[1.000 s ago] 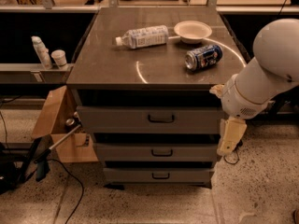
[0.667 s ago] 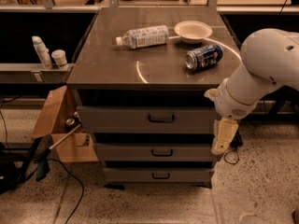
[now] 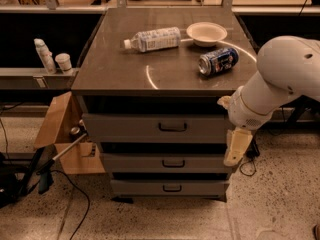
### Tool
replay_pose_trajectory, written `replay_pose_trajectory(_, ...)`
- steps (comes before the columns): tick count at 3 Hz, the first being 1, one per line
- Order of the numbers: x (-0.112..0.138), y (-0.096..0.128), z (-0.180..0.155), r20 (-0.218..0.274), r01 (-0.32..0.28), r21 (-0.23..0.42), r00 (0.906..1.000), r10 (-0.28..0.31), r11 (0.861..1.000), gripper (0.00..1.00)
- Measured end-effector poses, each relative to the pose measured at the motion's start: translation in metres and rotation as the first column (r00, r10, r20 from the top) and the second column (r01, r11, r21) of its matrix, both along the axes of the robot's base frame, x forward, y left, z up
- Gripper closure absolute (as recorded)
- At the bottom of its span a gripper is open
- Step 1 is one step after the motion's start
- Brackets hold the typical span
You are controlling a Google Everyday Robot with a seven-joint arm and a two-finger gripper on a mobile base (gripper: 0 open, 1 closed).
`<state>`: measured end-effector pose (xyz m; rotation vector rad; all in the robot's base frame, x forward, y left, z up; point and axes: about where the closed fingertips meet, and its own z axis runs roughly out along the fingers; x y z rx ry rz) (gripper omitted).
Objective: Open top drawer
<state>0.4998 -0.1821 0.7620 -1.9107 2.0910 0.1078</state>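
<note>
The top drawer (image 3: 125, 129) sits shut just under the tabletop (image 3: 115, 74), its handle (image 3: 172, 127) at centre. The gripper (image 3: 237, 146) hangs beside the drawer's right end, apart from the handle; it is open. This looks like the approach stage: next it must reach the handle.

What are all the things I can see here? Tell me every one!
clear plastic water bottle: one, clear, lying on the cabinet top
round white bowl: one, white, back right of the top
blue drink can: one, blue, on its side near the right edge
grey metal top drawer: one, grey, highest of three
middle grey drawer: one, grey, below it
bottom grey drawer: one, grey, lowest
brown cardboard box: one, brown, left of the cabinet
white bottle: one, white, left shelf
white cup: one, white, beside that bottle
white robot arm: one, white, right of the cabinet
gripper: one, cream, hanging by the drawers' right ends
</note>
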Motion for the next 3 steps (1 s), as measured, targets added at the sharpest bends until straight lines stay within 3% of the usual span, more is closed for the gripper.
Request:
replay_pose_trajectory(1,0.003,0.002,-0.010,0.022,0.018,0.011,0.9996,-0.018,1.000,0.00)
replay_pose_trajectory(3,0.014,0.008,-0.041,-0.007,-0.027,0.061,0.9996,0.028,0.998,0.00)
